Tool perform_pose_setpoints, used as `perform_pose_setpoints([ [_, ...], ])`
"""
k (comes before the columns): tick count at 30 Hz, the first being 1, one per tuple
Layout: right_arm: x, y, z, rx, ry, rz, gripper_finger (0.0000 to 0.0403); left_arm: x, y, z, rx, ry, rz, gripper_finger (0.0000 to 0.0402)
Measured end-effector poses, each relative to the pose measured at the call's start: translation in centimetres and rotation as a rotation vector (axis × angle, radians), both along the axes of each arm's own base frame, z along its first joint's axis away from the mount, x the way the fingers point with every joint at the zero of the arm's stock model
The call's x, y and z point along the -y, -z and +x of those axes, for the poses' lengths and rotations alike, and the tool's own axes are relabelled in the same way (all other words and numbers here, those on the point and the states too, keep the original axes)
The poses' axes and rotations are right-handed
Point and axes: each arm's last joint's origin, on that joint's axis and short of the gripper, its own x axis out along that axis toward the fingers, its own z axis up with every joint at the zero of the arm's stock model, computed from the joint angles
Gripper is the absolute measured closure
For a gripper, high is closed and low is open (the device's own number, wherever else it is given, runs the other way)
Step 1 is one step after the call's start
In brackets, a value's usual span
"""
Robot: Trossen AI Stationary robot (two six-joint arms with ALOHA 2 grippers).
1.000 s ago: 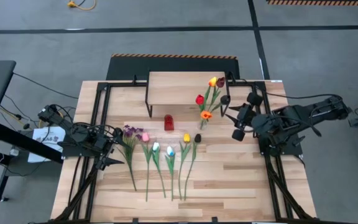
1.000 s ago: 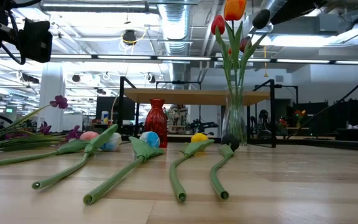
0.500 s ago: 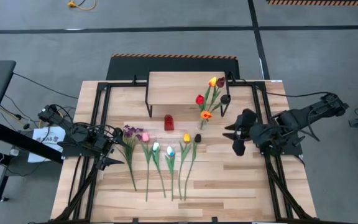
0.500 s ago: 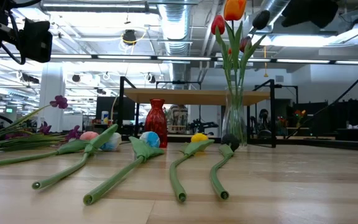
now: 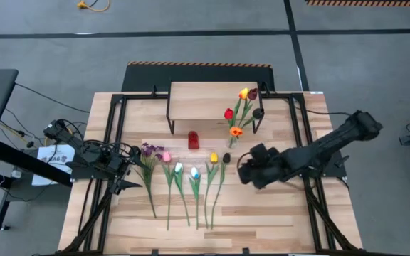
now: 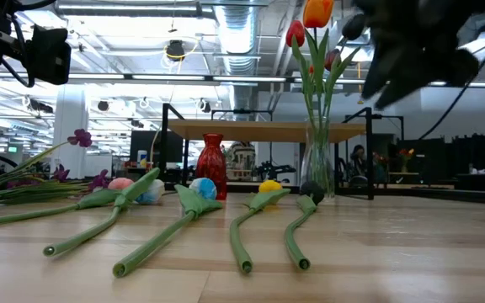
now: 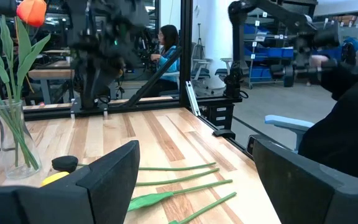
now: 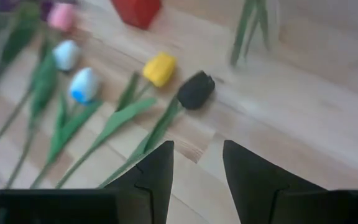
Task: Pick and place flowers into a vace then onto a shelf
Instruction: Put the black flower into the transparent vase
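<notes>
**Right arm over the flower row, left arm parked**

Above the plank table point(image 5: 262, 213), right gripper point(image 5: 244, 171) hangs just beside the dark maroon tulip point(image 5: 226, 158), last in the row of loose flowers. Fingers part-way apart, nothing between them; the wrist view shows the two fingertips point(image 8: 160, 163) with a clear gap, the maroon head point(image 8: 196, 90) and the yellow tulip point(image 8: 159, 68) lying ahead on the wood.

Row on the table, heads toward the shelf, stems toward the near edge: purple sprigs point(image 5: 146, 149), pink tulip point(image 5: 166, 156), white tulip point(image 5: 179, 168), pale blue tulip point(image 5: 195, 173), yellow point(image 5: 213, 157), maroon. All flat, none held.

Clear glass vase point(image 6: 317, 172) stands upright on the table just in front of the shelf point(image 5: 212, 99), near its right legs. It holds five flowers: red point(image 5: 228, 113), orange-yellow point(image 5: 243, 93), orange point(image 5: 235, 131), and two dark ones point(image 5: 258, 113). Shelf top is bare wood.

Small red vase point(image 5: 193, 140) upright on the table, between the shelf and the row.

Left gripper point(image 5: 123, 186) hangs above the table at the left side, beside the purple sprigs, fingers point(image 7: 114, 171) spread wide and empty.

Person seated in the room beyond the table, left wrist view point(image 7: 166, 46).
</notes>
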Motion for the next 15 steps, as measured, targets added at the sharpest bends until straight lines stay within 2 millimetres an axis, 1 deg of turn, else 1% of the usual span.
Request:
perform_pose_setpoints([
  [4,-0.8,2.7,1.8,-0.029,0.046,-0.001,0.0276,0.0,0.0,0.0,0.0,0.0,0.0,0.0099],
  [8,-1.3,4.9,3.6,-0.012,0.052,0.006,0.028,0.0,0.0,0.0,0.0,0.0,0.0,0.0099],
  [11,-1.4,5.9,4.8,0.017,0.04,0.021,0.028,0.0,0.0,0.0,0.0,0.0,0.0,0.0099],
  [15,-1.0,6.7,5.7,0.022,0.031,0.034,0.028,0.0,0.0,0.0,0.0,0.0,0.0,0.0099],
])
